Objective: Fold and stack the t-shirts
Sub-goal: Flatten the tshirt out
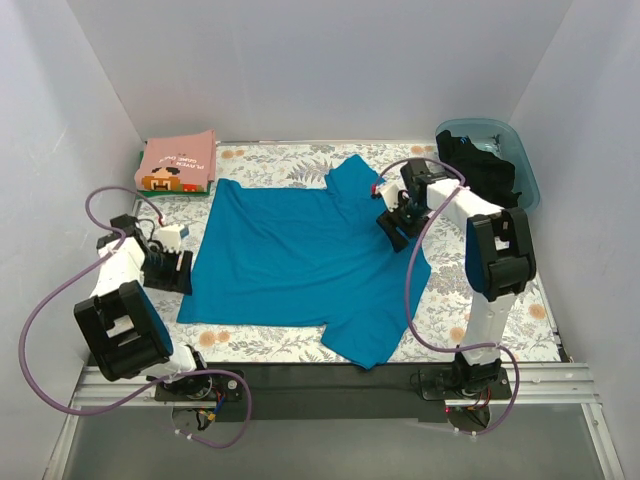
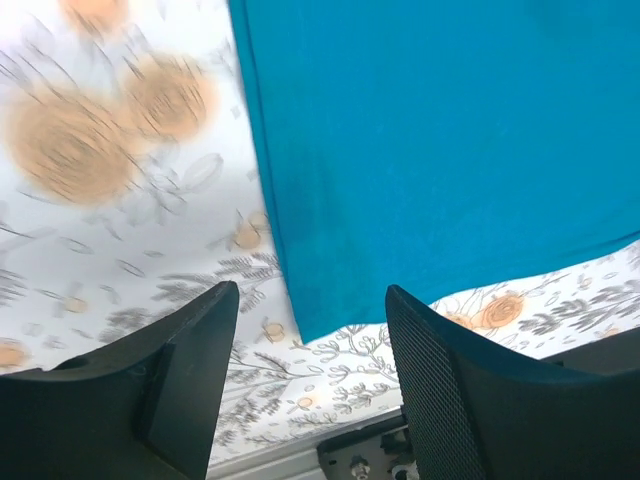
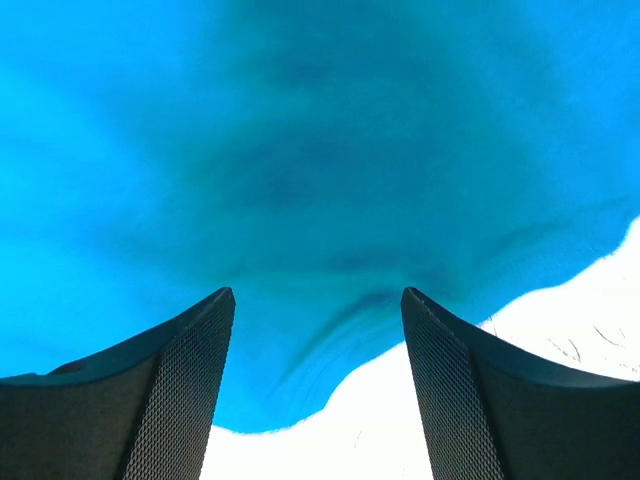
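A teal-blue t-shirt point(image 1: 300, 260) lies spread flat on the floral table covering point(image 1: 270, 165). It fills the right wrist view point(image 3: 300, 150) and the upper right of the left wrist view point(image 2: 440, 140). My left gripper point(image 1: 172, 272) is open and empty just left of the shirt's lower left edge; its corner shows between the fingers point(image 2: 312, 330). My right gripper point(image 1: 397, 226) is open and empty over the shirt's right edge near the collar point(image 3: 318, 345). A folded pink pixel-art t-shirt point(image 1: 178, 162) lies on a green one at the back left. A black t-shirt point(image 1: 480, 165) sits in the blue tub.
A translucent blue plastic tub point(image 1: 523, 160) stands at the back right corner. White walls close in the table on three sides. A metal rail point(image 1: 330, 385) with both arm bases runs along the near edge.
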`<state>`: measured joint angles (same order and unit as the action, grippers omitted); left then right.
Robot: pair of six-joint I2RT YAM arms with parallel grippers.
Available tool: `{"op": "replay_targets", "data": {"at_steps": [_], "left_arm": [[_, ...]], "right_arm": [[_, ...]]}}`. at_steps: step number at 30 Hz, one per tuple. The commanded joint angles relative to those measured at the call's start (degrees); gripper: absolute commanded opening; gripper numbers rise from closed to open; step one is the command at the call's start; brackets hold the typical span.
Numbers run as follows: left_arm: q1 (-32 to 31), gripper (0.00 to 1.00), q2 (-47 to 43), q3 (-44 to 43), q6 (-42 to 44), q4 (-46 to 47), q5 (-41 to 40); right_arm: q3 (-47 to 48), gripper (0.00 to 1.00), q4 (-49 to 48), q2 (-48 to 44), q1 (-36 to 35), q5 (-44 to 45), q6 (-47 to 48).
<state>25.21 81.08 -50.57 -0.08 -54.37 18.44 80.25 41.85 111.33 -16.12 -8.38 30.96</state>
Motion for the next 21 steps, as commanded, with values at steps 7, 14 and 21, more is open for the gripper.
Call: {"op": "replay_targets", "data": {"at_steps": [7, 14, 21], "left_arm": [[-2.4, 0.57, -4.1, -7.8, 0.5, 1.8, 11.9], [-11.3, 0.46, 2.6, -8.3, -9.1, 10.9, 12.2], [-16.2, 0.34, 7.3, -2.1, -12.1, 18.2, 1.0]], "right_arm": [[1.4, 0.71, 11.0, -14.7, 0.3, -9.4, 2.7], [-5.0, 0.6, 10.4, -11.1, -1.7, -8.1, 2.2], [-12.3, 0.55, 5.8, -6.6, -1.9, -0.8, 4.0]]}}
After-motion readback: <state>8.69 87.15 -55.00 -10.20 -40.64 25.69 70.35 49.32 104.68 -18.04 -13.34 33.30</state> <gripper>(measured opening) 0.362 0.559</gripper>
